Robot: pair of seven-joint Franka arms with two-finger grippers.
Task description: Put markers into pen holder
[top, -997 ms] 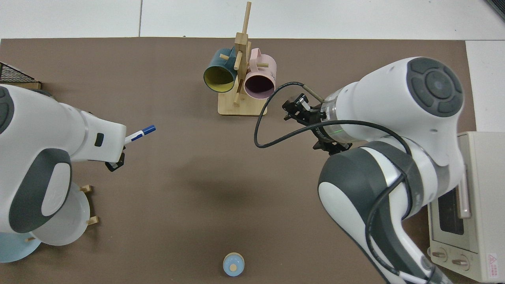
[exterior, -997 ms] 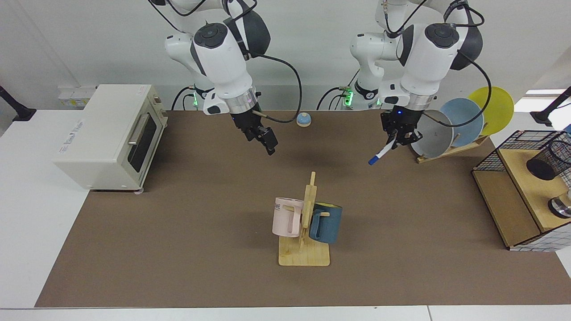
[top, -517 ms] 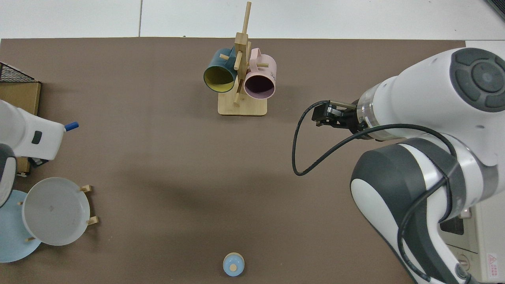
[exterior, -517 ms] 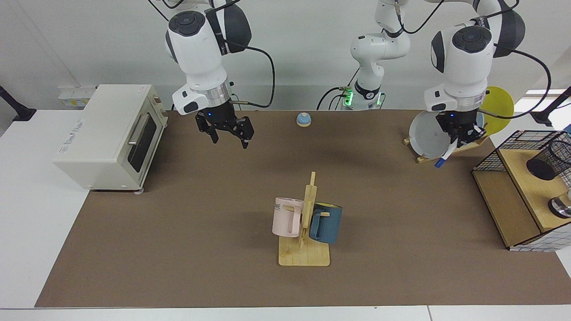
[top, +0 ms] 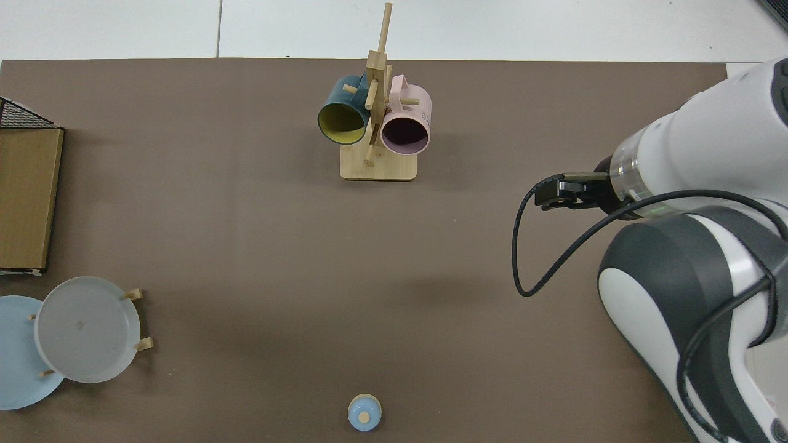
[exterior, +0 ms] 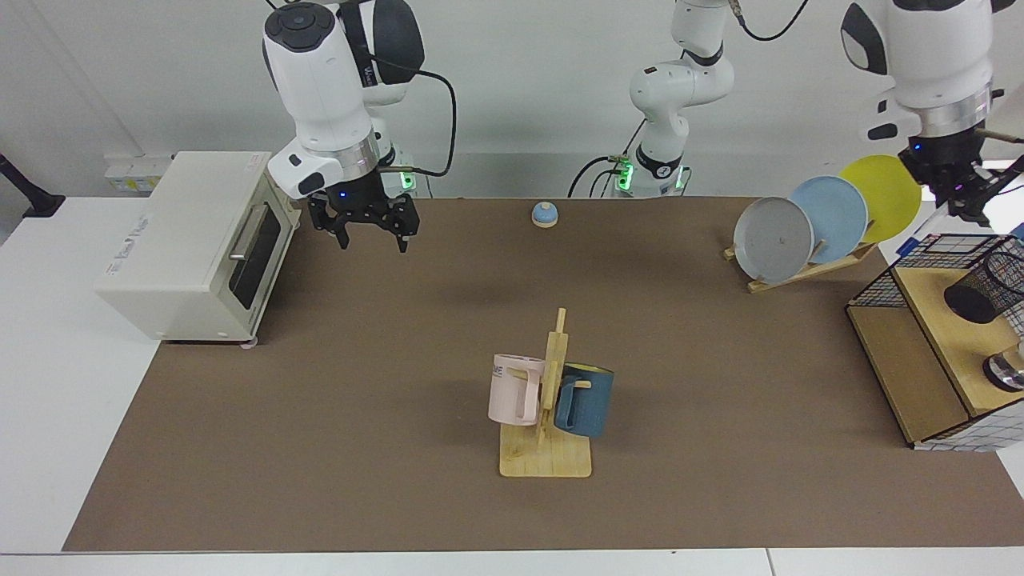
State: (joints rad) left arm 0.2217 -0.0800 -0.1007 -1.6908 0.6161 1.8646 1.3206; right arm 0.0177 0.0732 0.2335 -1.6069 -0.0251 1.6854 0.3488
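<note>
The pen holder (exterior: pixel 982 290), a black mesh cup, is partly cut off at the facing view's right edge, where it sits tilted on a wooden shelf inside a wire basket (exterior: pixel 920 264) at the worktop's end. The left claw (exterior: pixel 958 200) hangs high above that basket's far corner, clenched on the marker (exterior: pixel 920 238), of which only a white stretch and blue tip show, slanting down to the basket rim. The top view shows neither. The right claw (exterior: pixel 364 228) hovers released, fingers apart and pointing down, beside a white toaster oven (exterior: pixel 192 240) near the worktop's far edge. A brown mat (exterior: pixel 360 400) covers the worktop (exterior: pixel 48 384), carrying a mug tree (exterior: pixel 548 416) with two mugs mid-worktop, and a plate rack (exterior: pixel 816 224).
</note>
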